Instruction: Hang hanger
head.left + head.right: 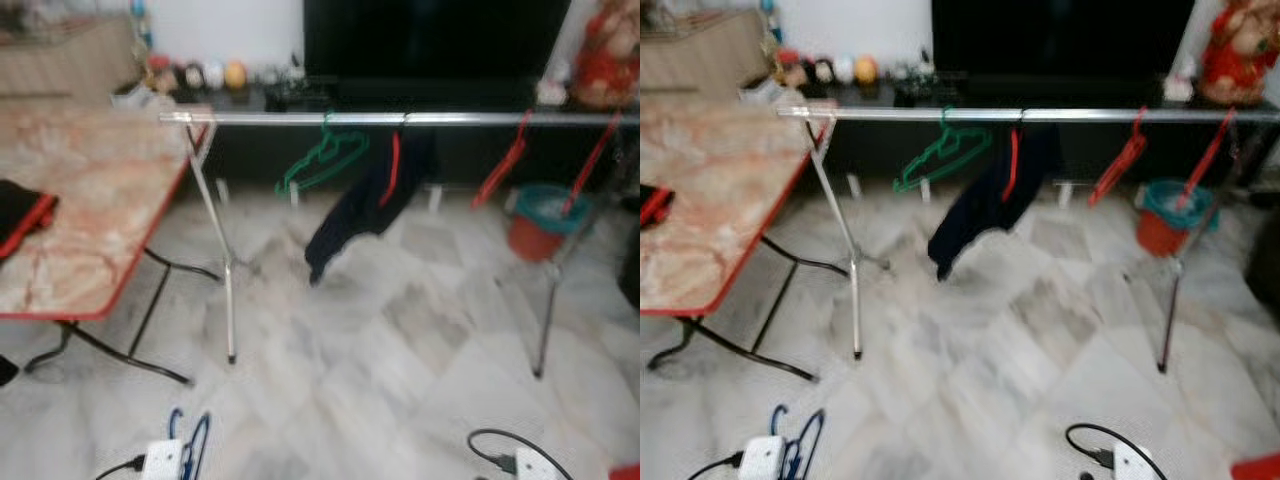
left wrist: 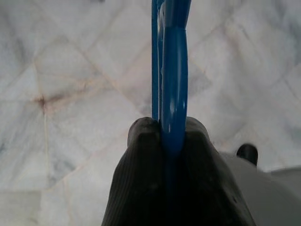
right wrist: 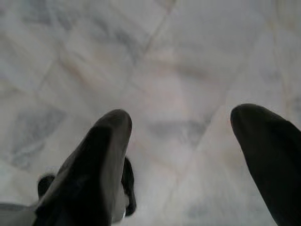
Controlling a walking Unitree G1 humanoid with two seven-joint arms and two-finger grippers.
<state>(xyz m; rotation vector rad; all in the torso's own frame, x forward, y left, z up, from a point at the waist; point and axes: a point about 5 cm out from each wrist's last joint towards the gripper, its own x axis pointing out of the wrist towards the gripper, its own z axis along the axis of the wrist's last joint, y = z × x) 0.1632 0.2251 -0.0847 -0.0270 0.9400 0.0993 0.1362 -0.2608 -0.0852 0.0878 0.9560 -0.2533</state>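
A blue hanger (image 2: 173,70) is pinched between the two black fingers of my left gripper (image 2: 167,125), which is shut on it low over the marble floor. The same blue hanger (image 1: 192,438) shows at the bottom left of the left eye view, well short of the rack. A silver rail (image 1: 450,119) of a clothes rack runs across ahead. On it hang a green hanger (image 1: 322,160), a dark garment (image 1: 370,200) with red trim, and two bare red hangers (image 1: 505,160). My right gripper (image 3: 181,115) hangs open above the floor, with nothing between its fingers.
A marble-topped folding table (image 1: 100,190) with a red edge stands at the left, close to the rack's left leg (image 1: 228,290). An orange bucket (image 1: 540,225) sits behind the rack's right leg. A black TV console (image 1: 430,60) lines the back wall.
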